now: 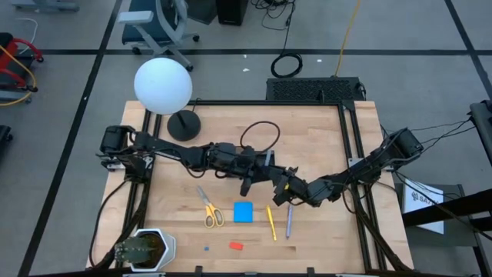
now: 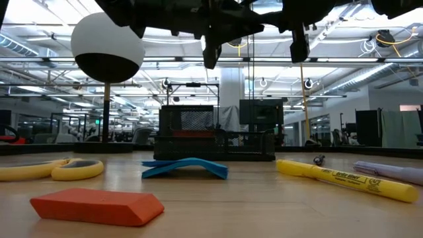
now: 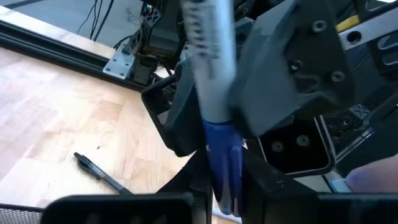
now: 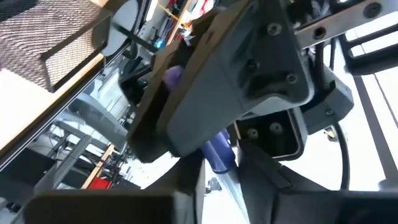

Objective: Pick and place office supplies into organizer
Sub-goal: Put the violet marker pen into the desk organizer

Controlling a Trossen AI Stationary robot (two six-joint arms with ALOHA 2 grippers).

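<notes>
Both grippers meet above the table's middle, each shut on one pen with a pale barrel and a blue grip section (image 3: 222, 155). My left gripper (image 1: 265, 173) comes from the left and my right gripper (image 1: 286, 187) from the right. The black mesh organizer (image 2: 215, 135) stands behind the note pad; in the high view it shows plainly beyond the arms. Yellow-handled scissors (image 1: 209, 209), a blue note pad (image 1: 243, 211), a yellow marker (image 1: 270, 223), a purple pen (image 1: 290, 221) and a red eraser (image 1: 236, 246) lie flat on the near half. My left gripper (image 3: 224, 186) pinches the pen's blue grip section (image 3: 224, 168) between its two fingers, lying about across the pen. The pen is lifted clear of the table. My right gripper (image 4: 221, 177) pinches the pale barrel (image 3: 208, 68) just beyond the blue section, coming from the opposite side. The pen's purple end (image 4: 173, 76) sticks out past the left gripper.
A lamp with a white globe (image 1: 163, 85) and round black base (image 1: 184, 125) stands far left. A black cable loop (image 1: 257, 135) lies behind the arms. A dark pen (image 3: 99, 174) lies on the wood. A black mesh box (image 1: 315, 88) sits beyond the far edge.
</notes>
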